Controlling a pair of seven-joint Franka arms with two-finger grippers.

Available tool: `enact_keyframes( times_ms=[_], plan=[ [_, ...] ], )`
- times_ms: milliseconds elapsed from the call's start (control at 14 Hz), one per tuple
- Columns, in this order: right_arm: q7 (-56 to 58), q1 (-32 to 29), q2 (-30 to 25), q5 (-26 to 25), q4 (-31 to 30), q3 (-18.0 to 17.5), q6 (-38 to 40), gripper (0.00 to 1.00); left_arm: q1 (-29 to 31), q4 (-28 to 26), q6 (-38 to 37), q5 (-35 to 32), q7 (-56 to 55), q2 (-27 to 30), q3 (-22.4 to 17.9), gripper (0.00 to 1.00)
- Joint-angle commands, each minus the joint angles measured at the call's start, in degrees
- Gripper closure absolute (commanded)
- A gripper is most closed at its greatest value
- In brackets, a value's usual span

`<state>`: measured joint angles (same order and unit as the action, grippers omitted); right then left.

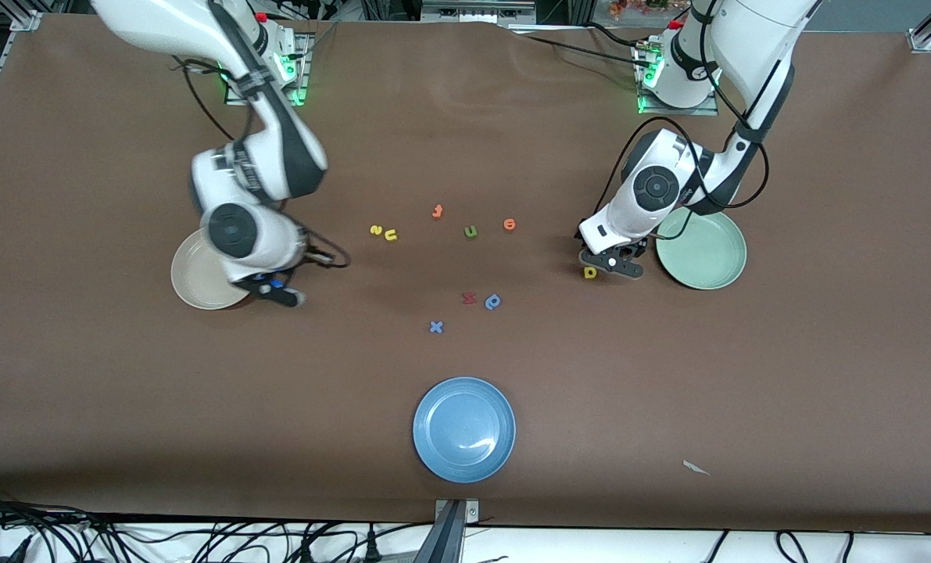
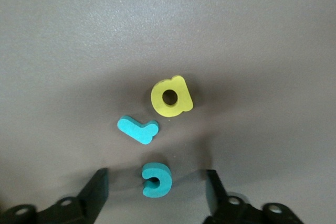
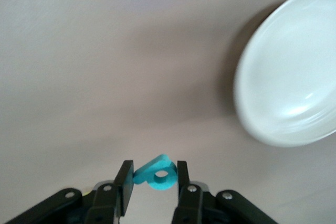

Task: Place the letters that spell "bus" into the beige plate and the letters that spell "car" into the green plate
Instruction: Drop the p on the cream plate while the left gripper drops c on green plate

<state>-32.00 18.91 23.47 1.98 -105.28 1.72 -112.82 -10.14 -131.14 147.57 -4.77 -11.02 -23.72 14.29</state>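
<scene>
My left gripper (image 1: 612, 262) is low over the table beside the green plate (image 1: 703, 252). It stands open (image 2: 156, 188) with the teal "c" (image 2: 156, 180) between its fingers, a gap on each side. The teal "r" (image 2: 138, 129) and yellow "a" (image 2: 171, 96) lie close by on the table; in the front view only the "a" (image 1: 589, 272) shows. My right gripper (image 1: 281, 295) hangs by the rim of the beige plate (image 1: 196, 275), shut (image 3: 154, 179) on the teal "b" (image 3: 160, 176). The yellow "s" (image 1: 376, 230) and yellow "u" (image 1: 391, 234) lie mid-table.
Loose letters lie mid-table: an orange "t" (image 1: 437, 211), an olive "u" (image 1: 470, 231), an orange "o" (image 1: 510, 224), a red letter (image 1: 469, 298), a blue "p" (image 1: 493, 301) and a blue "x" (image 1: 436, 327). A blue plate (image 1: 463, 428) sits nearer the front camera.
</scene>
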Motion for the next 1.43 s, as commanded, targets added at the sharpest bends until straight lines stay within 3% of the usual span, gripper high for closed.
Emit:
enact_keyframes(
  times_ms=[0, 71, 285, 428, 713, 784, 855, 926, 998, 1140, 1354],
  plan=[
    [15.86, 0.25, -0.09, -0.05, -0.10, 8.00, 2.25, 0.91, 0.38, 0.54, -0.08, -2.17, -1.20, -0.10, 0.12, 0.34],
    [21.31, 0.16, 0.17, -0.05, -0.63, 10.56, 2.26, 0.91, 0.38, 0.28, -0.35, -2.18, -1.20, 0.34, 0.21, 0.40],
    [30.31, -0.28, 1.31, -0.05, -3.26, 15.49, 1.20, 0.91, 0.38, 0.10, -1.66, -2.18, -1.20, 0.95, 0.21, 0.41],
    [34.01, -2.20, 1.58, -0.05, -5.72, 16.47, -0.37, 0.91, 0.38, -0.42, -1.84, -2.18, -1.11, 1.31, 0.21, 0.47],
    [38.14, -4.93, 4.03, -0.05, -7.66, 16.56, -4.76, 0.89, 0.47, -0.52, -1.93, -2.18, -1.03, 1.66, 0.21, 0.70],
    [38.76, -4.94, 4.04, -0.05, -7.58, 16.56, -4.95, 0.79, 0.47, -0.52, -2.37, -2.18, -0.94, 2.18, 0.21, 0.72],
    [38.77, -4.94, 4.04, -0.05, -7.58, 16.56, -4.86, 0.49, 0.56, -0.43, -2.98, -2.18, -0.94, 2.45, 0.21, 0.73],
    [38.77, -4.94, 4.04, 0.30, -7.58, 16.56, -5.04, 0.07, 1.25, -0.52, -3.16, -2.18, -0.59, 3.06, 0.21, 0.75],
    [38.77, -5.03, 3.78, 0.48, -7.23, 16.56, -4.86, 0.02, 1.44, -0.52, -4.12, -2.18, -0.41, 3.50, 0.21, 0.76],
    [37.99, -4.76, 2.29, 0.74, -6.35, 16.39, -3.64, 0.02, 2.22, -0.43, -5.97, -2.18, -0.41, 5.25, 0.21, 0.76],
    [31.34, -2.23, -0.61, 1.10, -1.97, 14.73, 4.25, 0.02, 5.73, -0.16, -9.65, -2.26, 1.60, 8.94, 0.30, 0.76]
  ],
)
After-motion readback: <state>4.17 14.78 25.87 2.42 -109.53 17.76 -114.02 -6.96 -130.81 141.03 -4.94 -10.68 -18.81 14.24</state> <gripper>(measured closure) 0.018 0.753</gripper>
